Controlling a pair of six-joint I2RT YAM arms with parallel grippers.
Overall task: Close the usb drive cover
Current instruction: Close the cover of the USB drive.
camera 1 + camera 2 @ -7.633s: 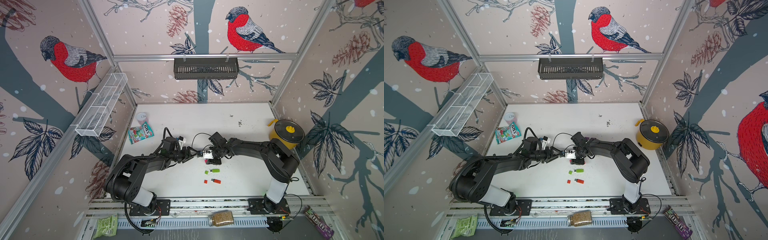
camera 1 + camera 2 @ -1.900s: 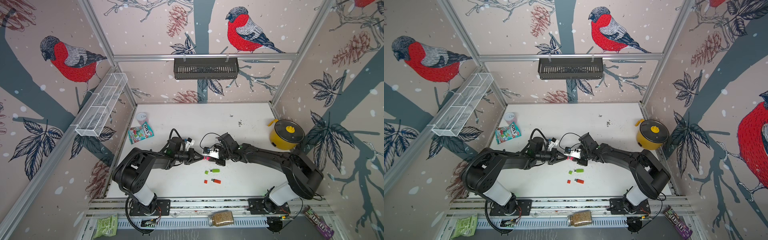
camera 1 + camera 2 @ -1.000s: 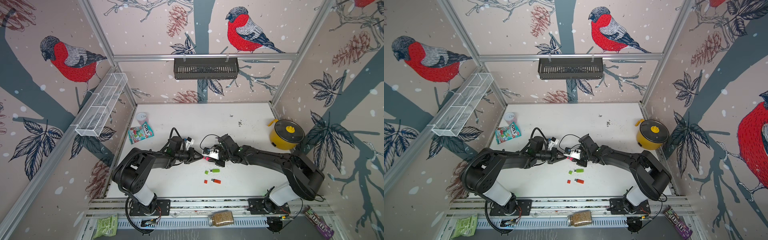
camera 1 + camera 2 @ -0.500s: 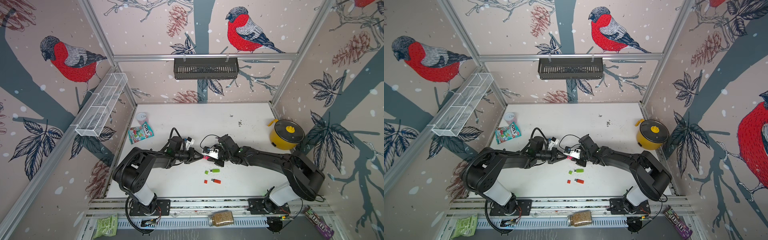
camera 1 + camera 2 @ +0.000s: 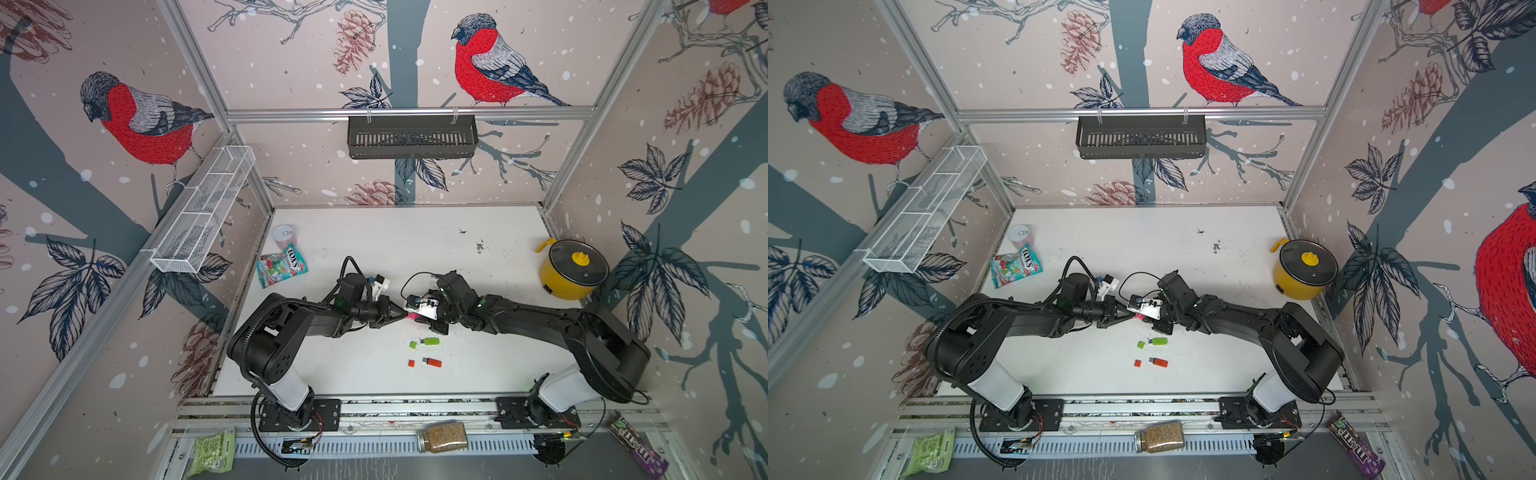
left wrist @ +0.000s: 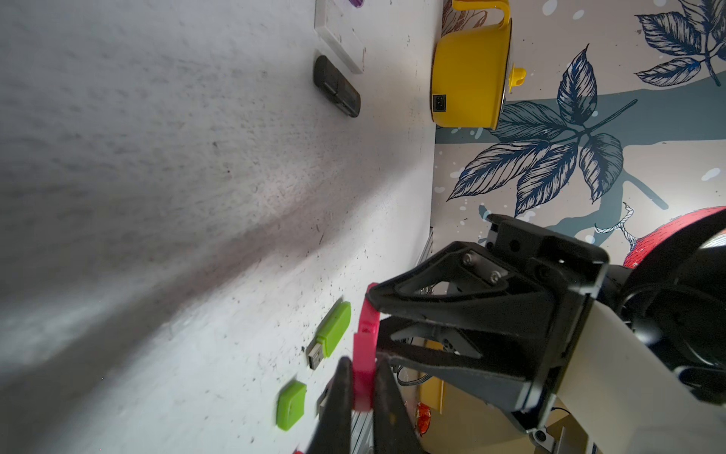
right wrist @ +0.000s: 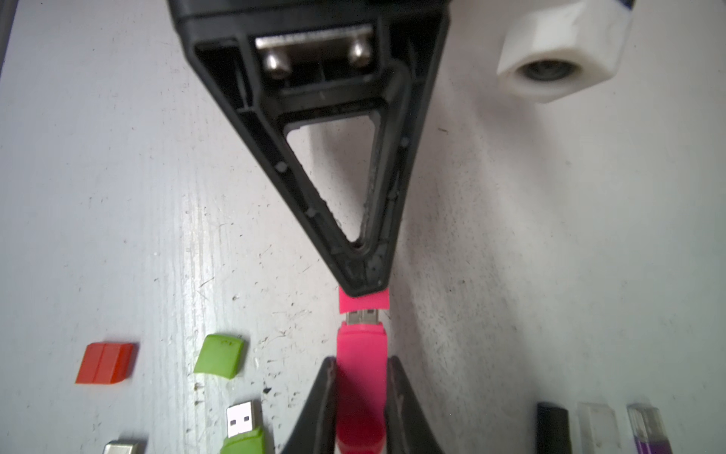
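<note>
Candy bag, by the worktop left edge: "FOX'S" in white letters. Purple packet, past the front right corner: reads as "m&m's". Green packet, past the front left corner: print too small to read.

Pink usb drive, cover partly on plug

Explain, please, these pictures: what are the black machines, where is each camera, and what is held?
Two robot arms stand at a white table, each ending in a gripper. Two pictures look down from above; two come from wrist cameras. The left gripper is shut on a pink cap, the right gripper on the pink USB drive; its metal plug shows, so the cap is not fully on. A green drive and a red drive lie uncapped nearby. A yellow pot stands apart.
</note>
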